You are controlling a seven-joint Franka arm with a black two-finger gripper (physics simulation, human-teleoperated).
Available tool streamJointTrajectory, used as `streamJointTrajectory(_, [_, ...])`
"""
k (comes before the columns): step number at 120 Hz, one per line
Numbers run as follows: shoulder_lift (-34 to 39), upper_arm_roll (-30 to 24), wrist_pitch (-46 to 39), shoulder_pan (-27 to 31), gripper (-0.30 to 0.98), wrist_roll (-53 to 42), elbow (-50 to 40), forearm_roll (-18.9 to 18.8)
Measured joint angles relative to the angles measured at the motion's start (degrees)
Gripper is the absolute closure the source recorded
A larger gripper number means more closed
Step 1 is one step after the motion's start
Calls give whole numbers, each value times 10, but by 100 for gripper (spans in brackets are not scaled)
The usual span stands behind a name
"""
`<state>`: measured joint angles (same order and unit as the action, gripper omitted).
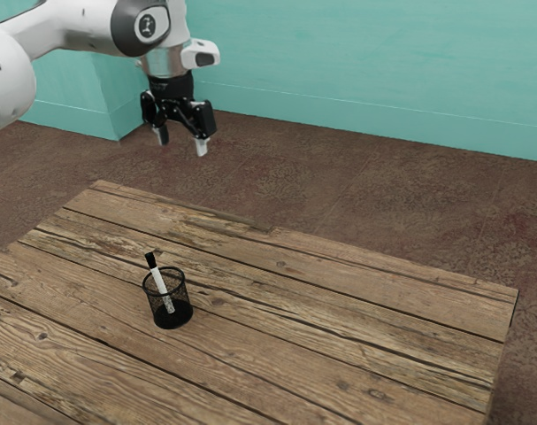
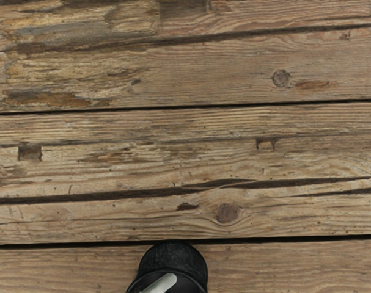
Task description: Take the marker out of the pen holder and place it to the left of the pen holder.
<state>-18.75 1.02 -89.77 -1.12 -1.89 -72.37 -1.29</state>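
1 mkr (image 1: 160, 282) tilted in pen hldr (image 1: 180, 315) — grpr (image 1: 182, 144) above, open.

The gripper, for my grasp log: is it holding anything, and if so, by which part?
Nothing is held: the gripper is open, with nothing between its fingers, and the marker leans inside the mesh pen holder.

Lower than the pincer (image 1: 182, 148), the wrist view's edge cuts off the pen holder (image 2: 175, 259) and the marker (image 2: 161, 284). The exterior view's edges crop the arm (image 1: 69, 27) above the pincer and the table (image 1: 339, 288) below.
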Motion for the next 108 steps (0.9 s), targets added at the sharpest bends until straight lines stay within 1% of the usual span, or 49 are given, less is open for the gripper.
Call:
streamJointTrajectory(20, [-9, -1, -2, 2, 0, -14, 5, -2])
streamJointTrajectory(48, [-74, 3, -45, 4, 0, -27, 1, -12])
streamJointTrajectory(60, [-118, 47, -80, 0, 0, -31, -1, -12])
streamJointTrajectory(64, [-130, 62, -90, -2, 0, -32, -2, -7])
streamJointTrajectory(68, [-130, 76, -100, -5, 0, -33, -22, 3])
streamJointTrajectory(77, [-66, 97, -140, -9, 0, -35, -154, 23])
streamJointTrajectory(85, [-36, 105, -170, -7, 0, -37, -227, 33])
streamJointTrajectory(92, [-22, 107, -193, -6, 0, -38, -262, 39])
streamJointTrajectory(108, [-2, 108, -231, -16, 0, -33, -306, 55])
